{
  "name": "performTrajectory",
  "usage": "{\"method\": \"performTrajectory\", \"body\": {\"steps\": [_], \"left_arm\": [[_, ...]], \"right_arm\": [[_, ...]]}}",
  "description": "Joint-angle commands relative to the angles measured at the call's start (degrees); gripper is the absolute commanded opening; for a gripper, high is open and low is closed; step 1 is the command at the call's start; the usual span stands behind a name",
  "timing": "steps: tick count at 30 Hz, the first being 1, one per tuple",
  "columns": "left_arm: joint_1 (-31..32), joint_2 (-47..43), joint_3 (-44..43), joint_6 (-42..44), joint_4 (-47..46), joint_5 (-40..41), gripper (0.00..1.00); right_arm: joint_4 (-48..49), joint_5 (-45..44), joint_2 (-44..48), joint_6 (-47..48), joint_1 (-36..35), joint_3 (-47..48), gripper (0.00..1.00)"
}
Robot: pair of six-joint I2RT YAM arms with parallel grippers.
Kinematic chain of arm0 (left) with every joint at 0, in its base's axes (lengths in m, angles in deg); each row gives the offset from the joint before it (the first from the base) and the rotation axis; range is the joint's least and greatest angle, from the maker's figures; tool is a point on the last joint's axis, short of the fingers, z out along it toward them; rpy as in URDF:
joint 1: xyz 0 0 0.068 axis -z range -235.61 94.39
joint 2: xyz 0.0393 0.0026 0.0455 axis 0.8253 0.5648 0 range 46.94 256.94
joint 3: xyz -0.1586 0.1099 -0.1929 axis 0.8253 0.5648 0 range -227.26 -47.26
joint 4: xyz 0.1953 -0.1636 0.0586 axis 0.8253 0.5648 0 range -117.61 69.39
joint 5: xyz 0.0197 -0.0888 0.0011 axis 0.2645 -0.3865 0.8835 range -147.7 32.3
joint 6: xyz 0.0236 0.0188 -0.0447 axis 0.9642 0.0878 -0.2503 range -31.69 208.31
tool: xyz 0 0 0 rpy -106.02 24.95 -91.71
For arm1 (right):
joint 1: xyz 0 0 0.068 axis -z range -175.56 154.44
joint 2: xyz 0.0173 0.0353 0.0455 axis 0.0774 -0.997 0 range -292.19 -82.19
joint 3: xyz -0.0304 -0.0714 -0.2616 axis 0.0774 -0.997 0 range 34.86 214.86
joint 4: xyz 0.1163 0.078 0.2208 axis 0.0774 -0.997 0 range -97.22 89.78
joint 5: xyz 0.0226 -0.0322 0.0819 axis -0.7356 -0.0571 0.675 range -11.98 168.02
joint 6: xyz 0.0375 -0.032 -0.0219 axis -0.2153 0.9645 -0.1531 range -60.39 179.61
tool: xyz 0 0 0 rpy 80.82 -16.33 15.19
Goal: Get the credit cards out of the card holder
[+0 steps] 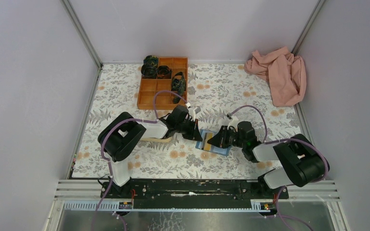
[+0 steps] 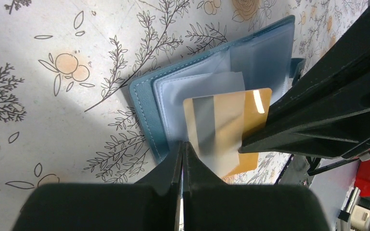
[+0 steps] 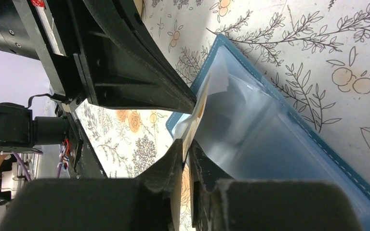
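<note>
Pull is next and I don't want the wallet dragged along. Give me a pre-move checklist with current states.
1. Card holder lies open and flat: ok.
2. Gold card started out of its clear sleeve: ok.
3. Gold card fully free of the sleeve: not ok, the sleeve overlaps its striped half.
4. Right pincer shut on the gold card's edge: ok.
5. Left pincer shut at the card's near corner; whether it pinches card or sleeve: cannot tell.
6. Other cards left in the card holder: cannot tell, the pockets are hazy.
</note>
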Motion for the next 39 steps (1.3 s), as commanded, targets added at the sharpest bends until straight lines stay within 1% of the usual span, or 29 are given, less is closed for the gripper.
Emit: {"method": "performTrajectory", "body": {"steps": [1, 4, 7, 11, 19, 22, 24, 25, 28, 32, 34, 35, 36, 37, 39], "left_arm": [[0.5, 2.6, 0.9, 0.9, 3.9, 1.0, 0.00], [0.5, 3.1, 0.7, 0.9, 4.2, 1.0, 0.00], [0.6, 3.5, 0.5, 0.9, 4.2, 1.0, 0.00], [0.5, 3.7, 0.5, 0.9, 4.3, 1.1, 0.00], [0.5, 3.7, 0.4, 1.0, 4.6, 1.3, 0.00], [0.5, 3.4, 0.4, 1.0, 4.4, 1.4, 0.00], [0.6, 2.6, 0.7, 0.6, 4.2, 2.9, 0.00], [0.5, 1.8, 1.2, 0.6, 3.8, 3.5, 0.02], [0.6, -1.3, 3.4, 0.6, 0.4, 3.6, 0.11], [0.5, -6.5, 7.5, 0.4, -7.0, 2.5, 0.14], [0.5, -10.6, 10.1, -0.2, -11.0, 2.9, 0.16], [0.6, -11.7, 11.4, -0.4, -12.6, 2.9, 0.21], [0.5, -13.9, 12.5, -0.6, -14.2, 3.0, 0.30], [0.6, -15.1, 13.4, -0.7, -15.5, 2.8, 0.35], [0.5, -17.4, 14.9, -0.7, -17.6, 2.1, 0.38]], "right_arm": [[0.1, 1.0, 3.0, 1.6, -0.3, 1.1, 0.12], [-2.1, -0.1, 5.7, 2.7, -0.3, 0.6, 0.08], [-4.4, -1.6, 7.8, 3.8, -0.3, 0.5, 0.06], [-5.4, -3.9, 10.1, 4.0, -0.3, -0.2, 0.00], [-7.2, -9.0, 18.7, 5.4, -0.3, -2.8, 0.00], [-5.8, -9.8, 21.9, 5.3, -0.3, -4.4, 0.00], [-3.7, -9.3, 23.7, 4.7, -0.3, -5.6, 0.00], [-2.7, -8.7, 24.6, 4.4, -0.3, -6.1, 0.00], [0.5, -6.4, 26.6, 3.4, -0.2, -7.6, 0.00], [5.2, -2.3, 27.1, 2.9, -0.2, -8.7, 0.00], [6.5, -1.3, 27.5, 2.6, -0.2, -9.1, 0.00], [6.8, -0.8, 27.7, 2.5, -0.2, -9.2, 0.00], [7.1, -0.5, 27.7, 2.5, -0.3, -9.3, 0.00], [7.4, -0.2, 27.8, 2.5, -0.2, -9.3, 0.00], [8.0, 0.6, 27.7, 2.4, -0.2, -9.4, 0.00]]}}
